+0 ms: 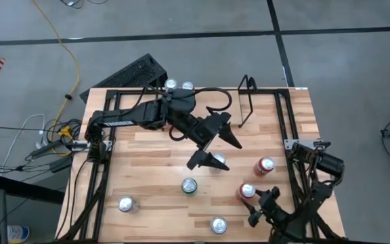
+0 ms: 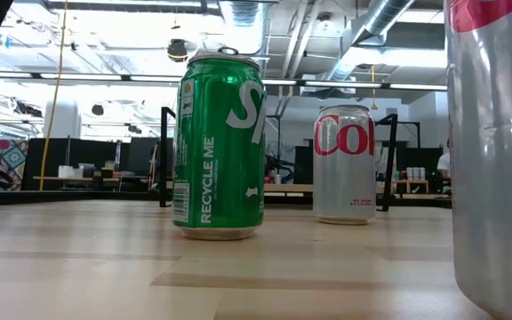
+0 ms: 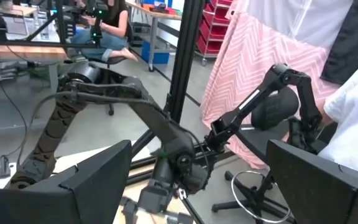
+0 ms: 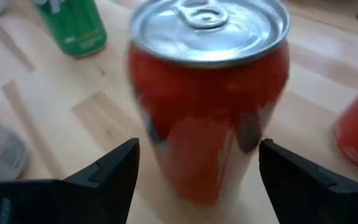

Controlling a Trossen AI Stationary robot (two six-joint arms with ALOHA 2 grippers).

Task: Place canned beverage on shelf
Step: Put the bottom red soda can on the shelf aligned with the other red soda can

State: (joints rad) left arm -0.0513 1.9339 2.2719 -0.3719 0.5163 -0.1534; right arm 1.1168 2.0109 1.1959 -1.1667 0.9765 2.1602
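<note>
Red aluminium can [image 4: 207, 99] stands at our counter's [image 1: 154, 156] four o'clock, between our right tool's [image 4: 197, 171] part-open fingers, gripped. Thin, slick, dentable: we squeeze mid-body. Left tool [image 1: 212, 146] hangs open, empty.

The dark left arm reaches across mid-table, its left gripper [image 1: 210, 143] spread wide. The right gripper [image 1: 254, 205] sits low at the near right, fingers [image 4: 114, 171] parted.

Overhead camera looks straight down on the table [image 1: 147, 146]; table-height camera faces level, close to the green can [image 2: 219, 147] both share.
</note>
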